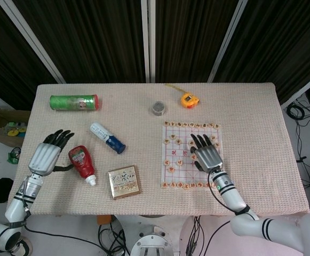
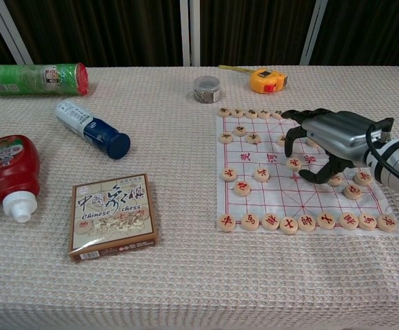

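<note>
Right hand [image 2: 326, 141] hovers over the middle of the chess board [image 2: 257, 199], fingers spread and arched downward, holding nothing; its fingertips [image 2: 290, 143] hang just above a round wooden chess piece [image 2: 294, 163] near board centre, which lies directly beneath and slightly toward the robot from those tips. Left hand [image 1: 49, 153], fingers apart and empty, sits far off the board's left side beside the red sauce bottle [image 1: 81, 161], so the right is plainly nearer.

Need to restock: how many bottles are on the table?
2: a red white-capped squeeze bottle beside the left hand, and a white blue-capped plastic bottle farther back. None seems hidden.
</note>
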You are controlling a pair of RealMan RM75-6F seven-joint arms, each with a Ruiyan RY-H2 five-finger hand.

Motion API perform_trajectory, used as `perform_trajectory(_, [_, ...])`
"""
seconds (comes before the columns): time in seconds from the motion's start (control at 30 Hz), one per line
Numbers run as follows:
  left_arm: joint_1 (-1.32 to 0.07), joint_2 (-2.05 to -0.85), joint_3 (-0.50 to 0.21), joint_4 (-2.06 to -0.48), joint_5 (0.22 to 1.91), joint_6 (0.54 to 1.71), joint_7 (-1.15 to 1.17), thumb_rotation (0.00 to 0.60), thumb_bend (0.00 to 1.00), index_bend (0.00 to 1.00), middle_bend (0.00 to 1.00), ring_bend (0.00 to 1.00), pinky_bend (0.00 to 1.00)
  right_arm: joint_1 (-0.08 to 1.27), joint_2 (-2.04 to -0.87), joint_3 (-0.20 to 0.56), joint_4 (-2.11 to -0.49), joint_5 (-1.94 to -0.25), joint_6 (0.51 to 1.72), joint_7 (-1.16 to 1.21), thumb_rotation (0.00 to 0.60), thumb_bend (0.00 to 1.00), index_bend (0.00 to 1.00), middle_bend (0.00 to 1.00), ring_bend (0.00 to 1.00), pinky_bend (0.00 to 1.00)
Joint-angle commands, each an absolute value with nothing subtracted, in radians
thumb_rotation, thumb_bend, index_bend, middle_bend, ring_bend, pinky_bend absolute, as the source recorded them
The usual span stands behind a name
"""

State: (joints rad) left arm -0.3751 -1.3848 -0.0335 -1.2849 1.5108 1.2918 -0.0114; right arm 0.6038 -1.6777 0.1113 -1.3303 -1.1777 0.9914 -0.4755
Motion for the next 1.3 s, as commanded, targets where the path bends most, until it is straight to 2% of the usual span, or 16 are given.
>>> perform_trajectory(0.03, [-0.375,-1.385,-0.034,-1.284,1.511,1.292,-0.012,0.487,0.06,0.13,0.11,0.08,0.20,0.605,-1.681,0.111,-1.327,-1.177,0.990,-0.475,0.600,0.32,0.41,0.00,0.00,0.00])
perform_trajectory(0.6, [-0.370,-1.386,-0.030,-1.279,1.513,1.285,-0.018,0.502,0.06,0.13,0.11,0.08,0.20,0.599,-1.708,0.114,-1.292,-1.202,1.029,-0.461,0.600,0.32,0.52,0.00,0.00,0.00])
perform_trajectory(1.03, [-0.361,-1.394,-0.025,-1.266,1.534,1.310,-0.036,0.506,0.06,0.13,0.11,0.08,0.20,0.613,-1.755,0.139,-1.206,-1.233,1.075,-0.486,0.600,0.33,0.53,0.01,0.00,0.00])
perform_trajectory(1.3, [-0.361,-1.392,-0.024,-1.265,1.545,1.317,-0.039,0.505,0.06,0.13,0.11,0.08,0.20,0.623,-1.781,0.141,-1.172,-1.225,1.050,-0.491,0.600,0.33,0.53,0.01,0.00,0.00])
